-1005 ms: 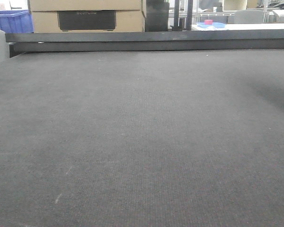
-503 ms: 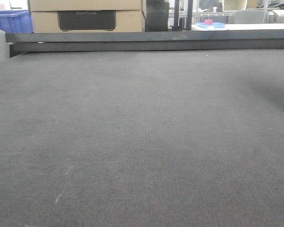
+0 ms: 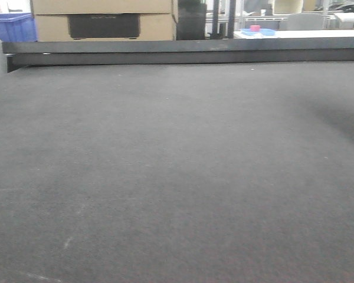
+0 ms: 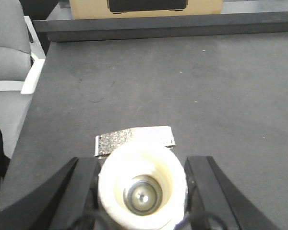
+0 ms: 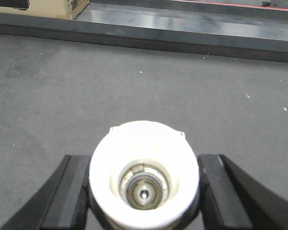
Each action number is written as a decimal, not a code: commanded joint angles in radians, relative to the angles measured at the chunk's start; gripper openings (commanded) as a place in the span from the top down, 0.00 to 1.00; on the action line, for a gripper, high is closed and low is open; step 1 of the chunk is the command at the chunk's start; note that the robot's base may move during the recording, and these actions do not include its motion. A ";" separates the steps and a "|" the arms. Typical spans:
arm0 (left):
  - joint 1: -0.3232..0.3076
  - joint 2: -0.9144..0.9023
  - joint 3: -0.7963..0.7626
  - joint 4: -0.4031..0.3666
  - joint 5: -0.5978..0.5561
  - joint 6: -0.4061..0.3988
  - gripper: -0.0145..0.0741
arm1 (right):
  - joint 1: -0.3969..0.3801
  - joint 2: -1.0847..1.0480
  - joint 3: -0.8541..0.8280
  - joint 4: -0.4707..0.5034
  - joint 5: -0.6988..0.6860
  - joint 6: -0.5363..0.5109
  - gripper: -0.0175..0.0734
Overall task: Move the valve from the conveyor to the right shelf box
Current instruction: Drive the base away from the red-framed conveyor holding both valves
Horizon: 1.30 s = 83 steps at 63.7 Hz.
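Note:
A valve (image 4: 142,165) shows end-on in the left wrist view: a pale whitish round base with a metal core, and a shiny silver flat part (image 4: 134,140) behind it. My left gripper (image 4: 141,189) is shut on it, a black finger (image 4: 81,187) against each side. The right wrist view holds a second valve (image 5: 144,160), white base toward the camera, with my right gripper (image 5: 144,191) shut on it between its fingers (image 5: 216,191). Both hang just above the dark grey conveyor (image 3: 177,165). The right shelf box is out of view.
A dark rail (image 3: 183,52) runs along the belt's far edge. Behind it stand cardboard boxes (image 3: 103,20), a blue crate (image 3: 12,26) and a blue tray with a pink item (image 3: 256,29). A grey seat (image 4: 9,57) sits left of the belt.
The front view has shifted slightly: the boxes and rail behind the belt now sit a little further left. Nothing on the belt itself has changed.

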 commanded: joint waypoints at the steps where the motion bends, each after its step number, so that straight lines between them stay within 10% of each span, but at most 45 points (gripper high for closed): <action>1: -0.003 -0.012 -0.010 -0.014 -0.057 -0.007 0.96 | 0.002 -0.016 -0.020 -0.005 -0.077 -0.009 0.98; 83: -0.003 -0.012 -0.010 -0.014 -0.057 -0.007 0.96 | 0.002 -0.016 -0.020 -0.005 -0.079 -0.009 0.98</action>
